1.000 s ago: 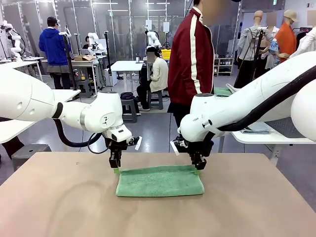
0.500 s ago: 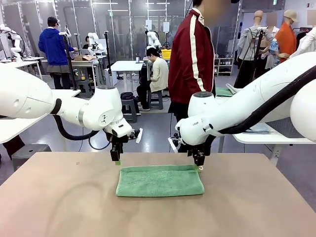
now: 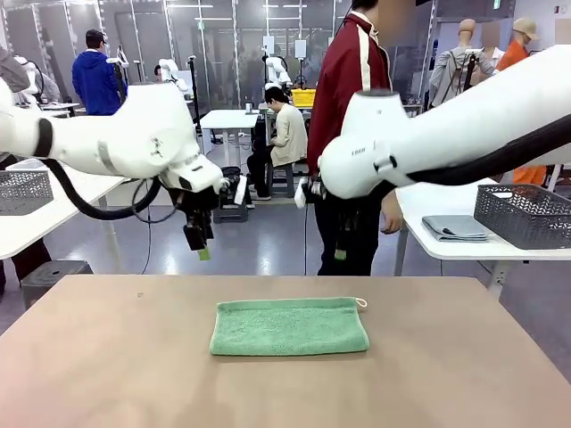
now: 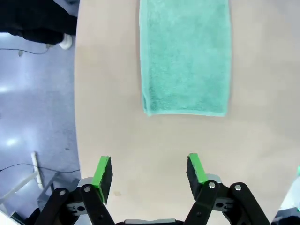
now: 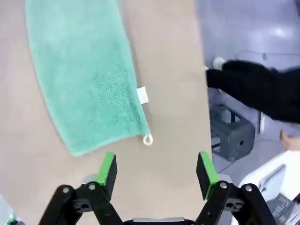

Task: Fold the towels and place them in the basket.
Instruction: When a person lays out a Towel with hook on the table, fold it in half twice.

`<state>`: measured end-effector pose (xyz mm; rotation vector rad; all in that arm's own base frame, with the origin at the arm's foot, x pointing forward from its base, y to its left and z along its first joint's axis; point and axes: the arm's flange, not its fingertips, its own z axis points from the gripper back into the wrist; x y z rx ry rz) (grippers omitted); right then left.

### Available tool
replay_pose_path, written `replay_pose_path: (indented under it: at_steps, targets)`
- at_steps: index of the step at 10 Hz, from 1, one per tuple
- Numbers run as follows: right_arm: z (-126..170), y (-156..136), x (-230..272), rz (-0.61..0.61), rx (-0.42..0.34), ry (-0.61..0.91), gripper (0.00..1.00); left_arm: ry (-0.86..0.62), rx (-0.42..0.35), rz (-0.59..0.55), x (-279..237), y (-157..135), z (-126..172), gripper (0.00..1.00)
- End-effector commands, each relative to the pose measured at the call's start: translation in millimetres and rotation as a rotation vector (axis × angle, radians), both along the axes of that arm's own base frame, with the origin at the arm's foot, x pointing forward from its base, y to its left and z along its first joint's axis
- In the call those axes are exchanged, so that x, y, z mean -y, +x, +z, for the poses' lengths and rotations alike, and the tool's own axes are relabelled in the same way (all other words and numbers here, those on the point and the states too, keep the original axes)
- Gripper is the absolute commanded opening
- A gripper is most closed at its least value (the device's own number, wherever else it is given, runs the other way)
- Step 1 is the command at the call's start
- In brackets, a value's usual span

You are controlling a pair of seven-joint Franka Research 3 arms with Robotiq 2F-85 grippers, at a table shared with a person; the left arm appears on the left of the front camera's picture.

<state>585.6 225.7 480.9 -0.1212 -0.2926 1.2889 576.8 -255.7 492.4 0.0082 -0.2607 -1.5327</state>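
Note:
A mint green towel (image 3: pixel 288 326) lies folded into a flat rectangle at the middle of the table, its corner loop at the far right. My left gripper (image 3: pixel 198 245) hangs open above and beyond the towel's far left corner, empty. My right gripper (image 3: pixel 341 250) hangs open above its far right corner, also empty. In the left wrist view the towel (image 4: pixel 185 56) lies ahead of the open gripper (image 4: pixel 149 171). The right wrist view shows the towel (image 5: pixel 84 79), its white tag (image 5: pixel 142 95) and the open gripper (image 5: pixel 157 171). A dark grey mesh basket (image 3: pixel 525 214) stands on the right side table beside a folded grey-blue towel (image 3: pixel 455 227).
A person in a dark red jacket (image 3: pixel 352 98) stands just beyond the table's far edge, behind my right gripper. Another grey mesh basket (image 3: pixel 22 190) sits on the left side table. The brown table (image 3: pixel 116 374) is bare around the towel.
Both grippers have let go of the towel's far corners, opened and risen well above the table. The folded towel stays flat where it was.

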Motion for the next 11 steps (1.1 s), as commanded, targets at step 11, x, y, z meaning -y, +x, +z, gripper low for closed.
replay_pose_path:
  at_steps: [11]
  targets:
    - [-41.0,-164.2,100.9,-0.903,-0.189,0.679,0.85,-0.471,0.15,-0.014,-115.9,-71.5,-27.2,0.81]
